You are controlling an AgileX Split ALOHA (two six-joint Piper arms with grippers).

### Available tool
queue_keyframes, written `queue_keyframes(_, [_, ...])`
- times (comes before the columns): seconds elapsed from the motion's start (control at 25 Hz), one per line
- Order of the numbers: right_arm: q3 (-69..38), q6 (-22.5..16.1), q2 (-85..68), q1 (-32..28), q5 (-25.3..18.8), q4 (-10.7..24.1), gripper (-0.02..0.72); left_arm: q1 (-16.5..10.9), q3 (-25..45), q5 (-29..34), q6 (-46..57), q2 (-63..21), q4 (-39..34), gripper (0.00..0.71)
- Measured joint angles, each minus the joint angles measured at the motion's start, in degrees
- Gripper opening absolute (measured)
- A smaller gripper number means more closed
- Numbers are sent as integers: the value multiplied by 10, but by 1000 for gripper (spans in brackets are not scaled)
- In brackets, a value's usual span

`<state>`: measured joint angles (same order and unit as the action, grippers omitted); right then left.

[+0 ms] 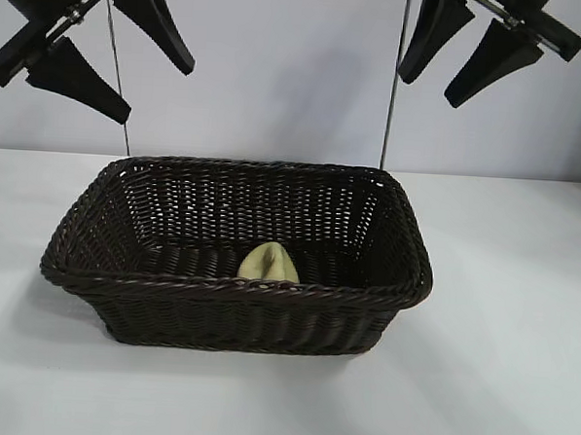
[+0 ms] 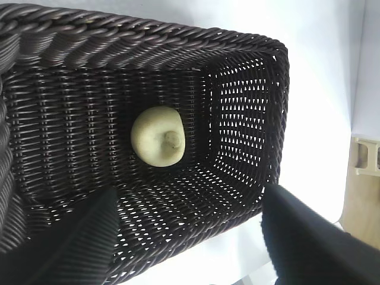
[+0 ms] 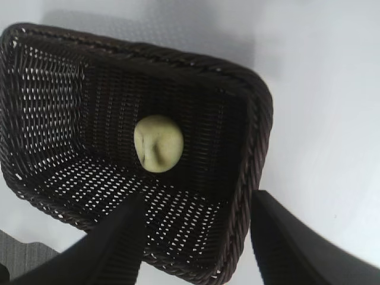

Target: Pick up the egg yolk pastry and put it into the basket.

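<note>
The pale yellow egg yolk pastry [image 1: 268, 263] lies on the floor of the dark brown wicker basket [image 1: 404, 282], near its front wall. Both wrist views look down on the pastry [image 2: 158, 136] [image 3: 158, 143] inside the basket [image 2: 148, 41] [image 3: 255, 119]. My left gripper [image 1: 123, 58] hangs high above the basket's left end, open, with nothing between its fingers. High over the right end my right gripper [image 1: 475, 52] is open and empty too. In the wrist views the left gripper [image 2: 190, 237] and the right gripper [image 3: 196, 237] each show two spread black fingers.
The basket stands on a white table [image 1: 516, 385] with a pale wall behind. Two thin metal rods [image 1: 390, 86] rise behind the basket. A light wooden piece [image 2: 367, 155] shows beyond the table's edge in the left wrist view.
</note>
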<state>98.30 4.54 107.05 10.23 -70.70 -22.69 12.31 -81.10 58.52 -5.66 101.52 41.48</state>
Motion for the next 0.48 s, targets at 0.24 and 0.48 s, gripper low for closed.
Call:
queue_keyframes(0.24, [-5, 0, 0, 3, 0, 4, 392, 0, 0, -2, 0, 0, 0, 498])
queue_keyframes(0.48, [-6, 0, 0, 3, 0, 4, 392, 0, 0, -5, 0, 0, 0, 498])
